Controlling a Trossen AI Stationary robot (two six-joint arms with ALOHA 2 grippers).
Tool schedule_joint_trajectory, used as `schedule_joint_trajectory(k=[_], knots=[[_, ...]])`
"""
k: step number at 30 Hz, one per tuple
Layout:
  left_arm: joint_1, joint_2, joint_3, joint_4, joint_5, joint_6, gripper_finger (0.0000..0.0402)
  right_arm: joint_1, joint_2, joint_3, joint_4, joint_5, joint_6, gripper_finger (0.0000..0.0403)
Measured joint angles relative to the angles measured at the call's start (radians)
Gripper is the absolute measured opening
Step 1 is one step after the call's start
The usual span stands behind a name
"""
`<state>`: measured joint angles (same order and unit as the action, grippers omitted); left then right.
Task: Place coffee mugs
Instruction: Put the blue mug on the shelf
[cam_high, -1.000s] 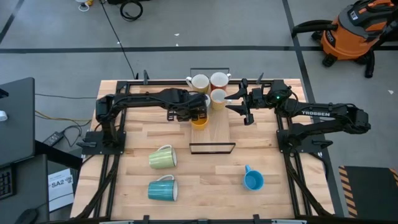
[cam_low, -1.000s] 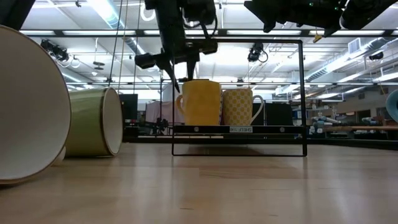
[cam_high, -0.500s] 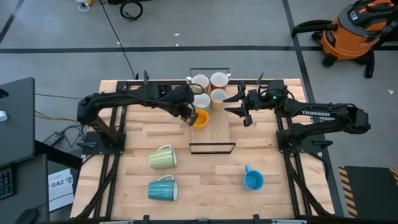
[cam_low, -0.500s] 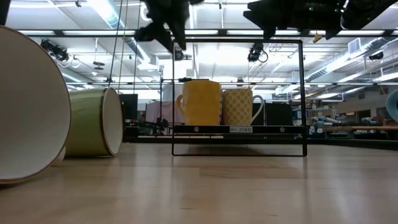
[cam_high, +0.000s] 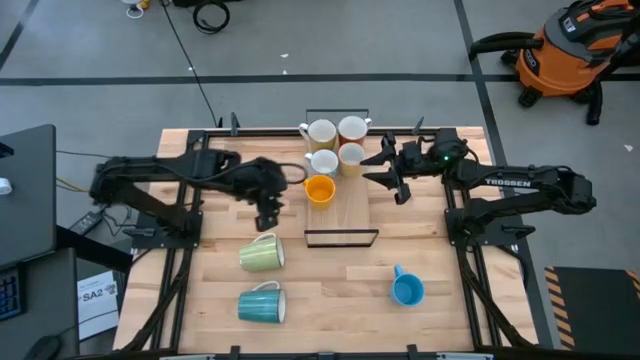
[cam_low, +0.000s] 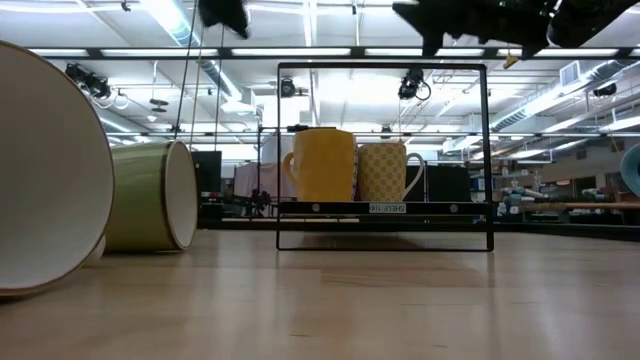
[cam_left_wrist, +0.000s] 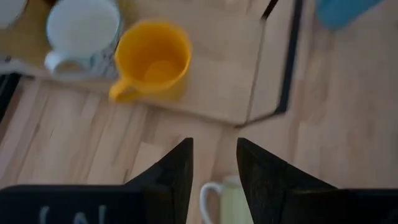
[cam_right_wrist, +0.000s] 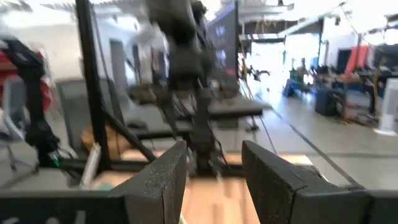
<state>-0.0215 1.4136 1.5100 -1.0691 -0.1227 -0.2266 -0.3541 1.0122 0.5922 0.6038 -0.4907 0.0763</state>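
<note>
- Four coffee mugs on the rack board (cam_high: 352, 208): a white mug (cam_high: 320, 133), a second white-inside mug (cam_high: 352, 128), a third (cam_high: 351, 154) and a patterned white mug (cam_high: 322, 163), clustered at the far end.
- Yellow mug (cam_high: 319, 190) upright on the board just in front of that cluster, free of any grip; counts as placed.
- Left to do, by judgement: pale green mug (cam_high: 262, 252) and teal mug (cam_high: 262, 305) lying on their sides on the table's near left, blue mug (cam_high: 407, 290) on the near right.
- Left gripper (cam_high: 266, 207) raised over bare wood between the yellow mug and the green one, fingers apart, holding nothing.
- Right gripper (cam_high: 390, 172) hovering beside the rack's right edge, fingers parted and empty.
- Free board space only on the near half, bounded by the thin black frame (cam_high: 341, 238) at the front edge; a snag risk for any low approach.
- Wide bare table around the three remaining mugs, plenty of room to come down from above.
</note>
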Motion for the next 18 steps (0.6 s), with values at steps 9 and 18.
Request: schedule_joint_trajectory(k=[9, 18], knots=[[0.026, -0.36, -0.53, 0.307, -0.004, 0.007, 0.013, 0.139, 0.001, 0.245, -0.401, 0.222, 0.03, 0.0161], [0.027, -0.551, -0.753, 0.554, -0.004, 0.004, 0.013, 0.286, 0.057, 0.649, -1.257, 0.437, 0.257, 0.0161]])
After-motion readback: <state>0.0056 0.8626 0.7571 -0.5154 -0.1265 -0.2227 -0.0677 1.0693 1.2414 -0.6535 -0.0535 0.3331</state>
